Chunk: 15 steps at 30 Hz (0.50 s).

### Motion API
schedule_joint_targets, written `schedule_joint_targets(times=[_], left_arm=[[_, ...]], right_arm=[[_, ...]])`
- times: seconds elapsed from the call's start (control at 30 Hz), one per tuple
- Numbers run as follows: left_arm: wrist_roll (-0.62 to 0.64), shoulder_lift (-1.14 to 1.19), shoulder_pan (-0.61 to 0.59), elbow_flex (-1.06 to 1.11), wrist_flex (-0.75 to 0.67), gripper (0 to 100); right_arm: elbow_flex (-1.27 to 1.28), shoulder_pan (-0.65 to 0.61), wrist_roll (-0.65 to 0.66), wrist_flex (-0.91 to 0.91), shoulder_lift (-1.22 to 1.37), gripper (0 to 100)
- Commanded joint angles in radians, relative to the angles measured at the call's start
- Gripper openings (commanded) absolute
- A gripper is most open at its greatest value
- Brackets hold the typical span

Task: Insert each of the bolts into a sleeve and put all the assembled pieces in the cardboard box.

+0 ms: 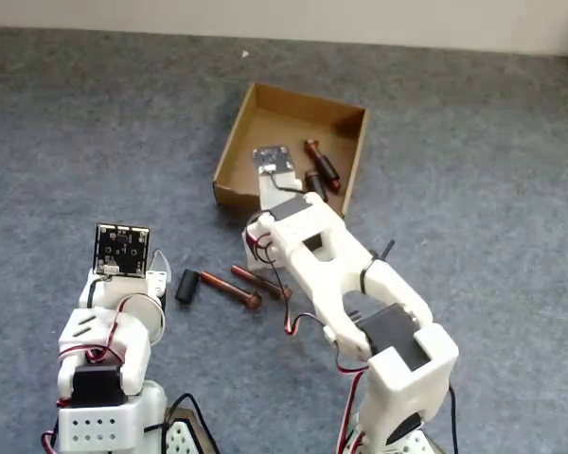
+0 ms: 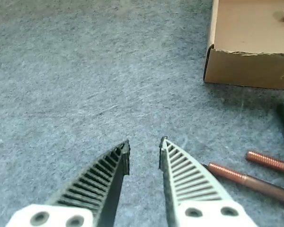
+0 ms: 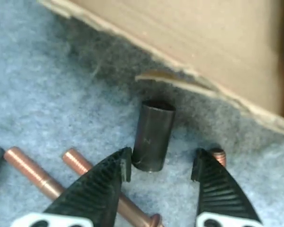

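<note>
My right gripper is open low over the carpet, just outside the cardboard box. A dark sleeve lies between its fingertips, the far end toward the box wall. Two copper bolts lie beside it, and a third bolt's end shows by the other finger. In the high view the box holds an assembled bolt and sleeve. A black sleeve and two bolts lie on the carpet. My left gripper is open and holds nothing, with the bolts off to one side.
Grey carpet covers the whole table. The right arm stretches from the front edge to the box's near wall and hides the carpet under it. The left arm sits at the front left. Open carpet lies left of the box.
</note>
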Motion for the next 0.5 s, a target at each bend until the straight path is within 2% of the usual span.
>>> schedule_joint_targets(times=[0.0, 0.27, 0.4, 0.47], left_arm=[[0.008, -0.005, -0.013, -0.005, -0.023, 13], [0.008, -0.005, -0.013, -0.005, -0.023, 13], [0.008, -0.005, -0.013, -0.005, -0.020, 13], [0.008, -0.005, -0.013, -0.005, -0.020, 13]], right_arm=[[-0.039, 0.038, -0.005, -0.053, -0.001, 21.1], [-0.127, 0.039, 0.002, -0.067, 0.131, 9.7], [-0.173, 0.042, 0.005, 0.027, 0.122, 0.5], [-0.183, 0.039, 0.005, 0.074, 0.090, 0.8]])
